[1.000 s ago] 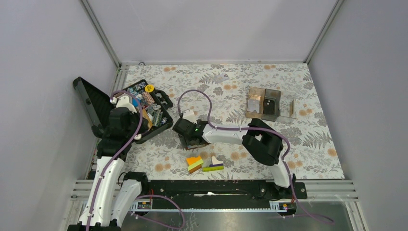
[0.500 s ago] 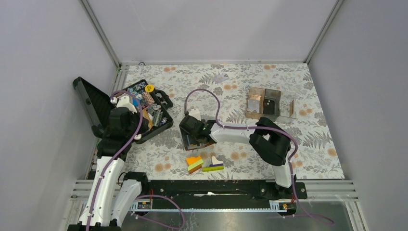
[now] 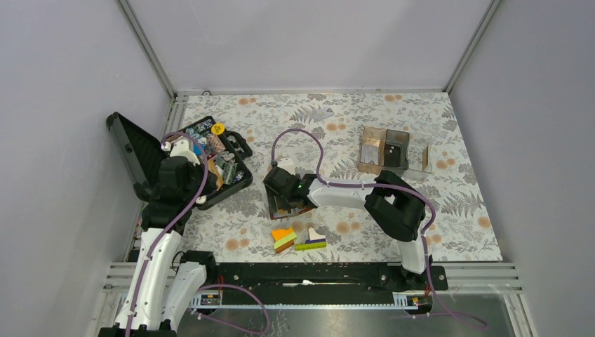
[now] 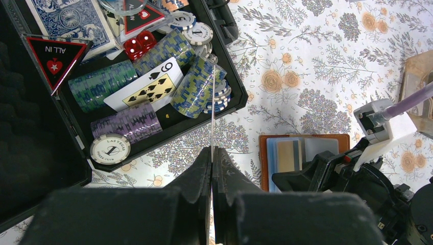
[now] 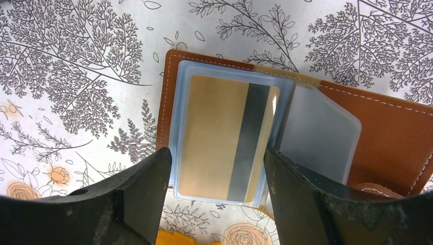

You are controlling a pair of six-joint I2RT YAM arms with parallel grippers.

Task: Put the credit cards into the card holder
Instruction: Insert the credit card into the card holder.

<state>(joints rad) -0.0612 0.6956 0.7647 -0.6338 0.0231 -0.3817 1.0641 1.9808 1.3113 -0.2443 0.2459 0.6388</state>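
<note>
Right gripper [image 5: 215,171]: jaws wide apart, holding nothing, one finger to each side of the near end of an open clear sleeve. Left gripper [image 4: 212,150]: jaws pressed together on an edge-on card [image 4: 213,102], only a thin pale line in this view. I judge it to be one of the credit cards; its face and colour are not visible.

Card holder [image 5: 398,138]: lies open and flat on the flowered table [image 5: 76,66], straight under the right jaws. Its open length runs across the jaw gap. A gold card [image 5: 219,138] with a dark stripe sits in the left sleeve, its long axis pointing away from the wrist, between the fingers. The empty sleeve [image 5: 319,135] beside it stands slightly lifted.

Key relation: the right arm is on the holder. The left arm is well apart, above the black case [image 4: 153,138] of poker chips. From the left jaws the holder lies off to the right.

Hard to make out:
- The holder's near edge is behind the right fingers, and the snap tab is cut off at the lower right.
- From above, the right gripper covers most of the holder.
- Bluish edges show in the holder from the left wrist, number uncertain.
- No other loose cards can be located.
</note>
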